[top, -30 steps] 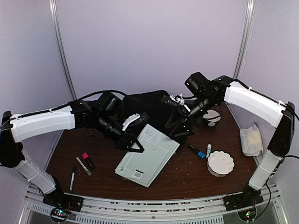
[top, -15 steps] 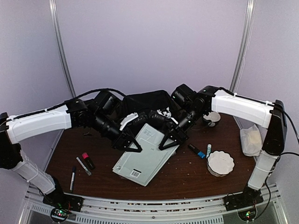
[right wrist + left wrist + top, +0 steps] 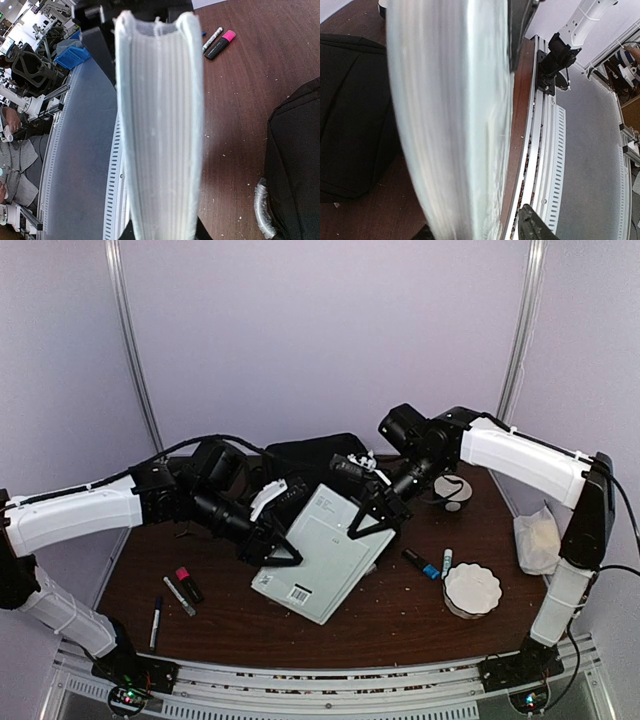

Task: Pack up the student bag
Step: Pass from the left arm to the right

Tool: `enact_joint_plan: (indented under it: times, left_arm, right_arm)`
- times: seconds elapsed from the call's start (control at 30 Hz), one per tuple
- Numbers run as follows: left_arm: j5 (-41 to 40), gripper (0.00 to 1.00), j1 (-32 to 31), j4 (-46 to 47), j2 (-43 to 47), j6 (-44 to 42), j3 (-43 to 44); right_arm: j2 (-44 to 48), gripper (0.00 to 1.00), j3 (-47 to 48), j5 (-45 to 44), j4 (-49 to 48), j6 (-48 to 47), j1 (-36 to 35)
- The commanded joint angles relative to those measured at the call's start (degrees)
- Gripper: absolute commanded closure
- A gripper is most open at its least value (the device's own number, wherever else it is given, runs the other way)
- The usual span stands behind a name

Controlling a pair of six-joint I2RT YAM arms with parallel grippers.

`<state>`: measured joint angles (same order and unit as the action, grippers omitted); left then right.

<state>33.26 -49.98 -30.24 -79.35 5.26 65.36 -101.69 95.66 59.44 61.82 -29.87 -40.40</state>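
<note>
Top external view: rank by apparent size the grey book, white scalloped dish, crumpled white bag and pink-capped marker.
1. grey book
2. white scalloped dish and crumpled white bag: these look about alike, so not ranked
3. pink-capped marker

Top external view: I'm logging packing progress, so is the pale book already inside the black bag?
No, the book is wholly outside the student bag, on its near side.

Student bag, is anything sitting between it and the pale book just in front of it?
Nothing visible does. The book has its far corner right at the student bag; the blue-capped marker and white dish lie off to the right.
</note>
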Motion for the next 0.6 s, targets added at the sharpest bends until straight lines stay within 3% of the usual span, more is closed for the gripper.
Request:
enact_joint_plan:
  times: [0.0, 0.13, 0.4, 0.57]
  left_arm:
    - [1.1, 0.54, 0.0, 2.6, -0.4, -0.4, -2.5]
    - [1.1, 0.57, 0.0, 2.6, -0.9, -1.1, -3.3]
    - [3.7, 0.77, 0.1, 2.6, -2.6, -1.9, -3.2]
    - [2.5, 0.61, 0.0, 4.2, -2.3, -1.1, -4.0]
  right_arm:
    - [1.4, 1.00, 4.7, 4.4, 2.2, -2.0, 1.9]
    - [1.6, 1.00, 5.2, 5.3, 3.6, -3.1, 2.7]
    - [1.3, 1.00, 5.7, 6.7, 4.3, -3.6, 3.4]
    - [1.2, 1.00, 5.9, 8.7, 4.7, -3.8, 3.6]
